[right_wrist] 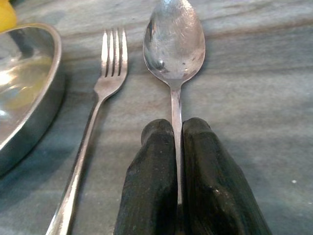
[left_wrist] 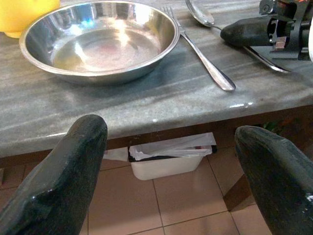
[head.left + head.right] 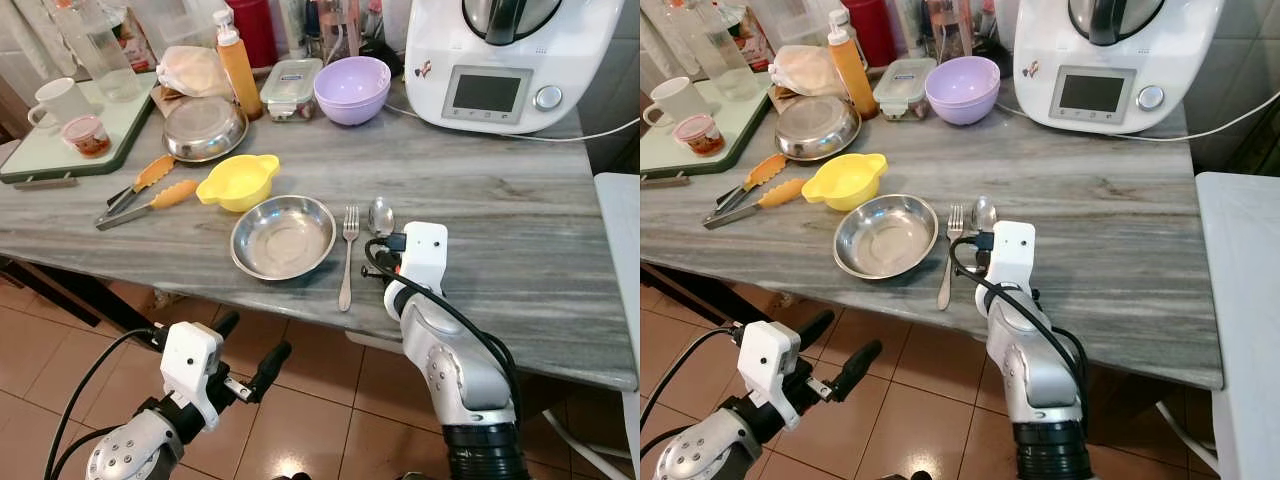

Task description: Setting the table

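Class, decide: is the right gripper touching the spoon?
Touching. The right wrist view shows the right gripper closed on the spoon handle, pinched between both black fingers.

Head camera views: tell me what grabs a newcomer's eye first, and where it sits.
The right pincer stands out first, shut on the handle of a spoon lying on the grey table, just right of a fork. Left of the fork sits an empty steel bowl near the table's front edge. The left pincer hangs open below that edge, over the tiled floor.
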You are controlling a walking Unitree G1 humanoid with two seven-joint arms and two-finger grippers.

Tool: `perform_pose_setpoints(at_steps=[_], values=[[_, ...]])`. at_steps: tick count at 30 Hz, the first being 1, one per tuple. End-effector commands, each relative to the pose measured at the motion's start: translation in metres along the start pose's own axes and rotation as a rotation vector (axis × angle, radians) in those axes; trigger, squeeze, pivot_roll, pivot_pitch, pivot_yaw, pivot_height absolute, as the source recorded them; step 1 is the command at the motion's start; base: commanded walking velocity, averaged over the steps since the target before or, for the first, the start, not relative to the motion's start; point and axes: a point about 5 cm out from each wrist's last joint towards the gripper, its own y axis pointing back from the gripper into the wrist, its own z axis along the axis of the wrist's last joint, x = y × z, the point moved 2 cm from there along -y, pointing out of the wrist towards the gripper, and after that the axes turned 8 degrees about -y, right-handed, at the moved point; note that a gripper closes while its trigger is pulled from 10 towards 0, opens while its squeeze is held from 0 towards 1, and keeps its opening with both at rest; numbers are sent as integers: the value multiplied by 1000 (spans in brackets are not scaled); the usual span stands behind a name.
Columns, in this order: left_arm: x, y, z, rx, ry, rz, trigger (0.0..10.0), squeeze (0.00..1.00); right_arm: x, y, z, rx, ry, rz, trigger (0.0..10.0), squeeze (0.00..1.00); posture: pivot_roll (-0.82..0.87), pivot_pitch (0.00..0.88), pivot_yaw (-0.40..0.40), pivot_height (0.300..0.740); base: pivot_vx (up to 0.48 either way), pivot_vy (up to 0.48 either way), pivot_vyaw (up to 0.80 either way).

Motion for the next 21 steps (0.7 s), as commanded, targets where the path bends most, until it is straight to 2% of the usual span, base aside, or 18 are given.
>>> perform_pose_setpoints(at_steps=[1, 4, 5, 19, 21], values=[[3, 4, 2, 9, -7, 1, 10000, 0, -3, -1, -11, 54, -17, -42, 10000, 0, -104, 173, 153, 740, 0, 0, 0], [4, 5, 2, 14, -8, 1, 10000, 0, -3, -1, -13, 69, -40, -45, 10000, 0, -103, 173, 154, 740, 0, 0, 0], [5, 6, 1, 19, -9, 1, 10000, 0, -2, -1, -14, 80, -56, -44, 10000, 996, -99, 173, 156, 740, 0, 0, 0], [5, 8, -11, 48, -5, -9, 10000, 0, 4, -3, -14, 78, -77, -24, 10000, 1000, -96, 173, 160, 740, 0, 0, 0], [5, 7, -12, 48, -7, -8, 10000, 0, 3, -1, -6, 29, -32, 9, 10000, 1000, -97, 173, 161, 740, 0, 0, 0]])
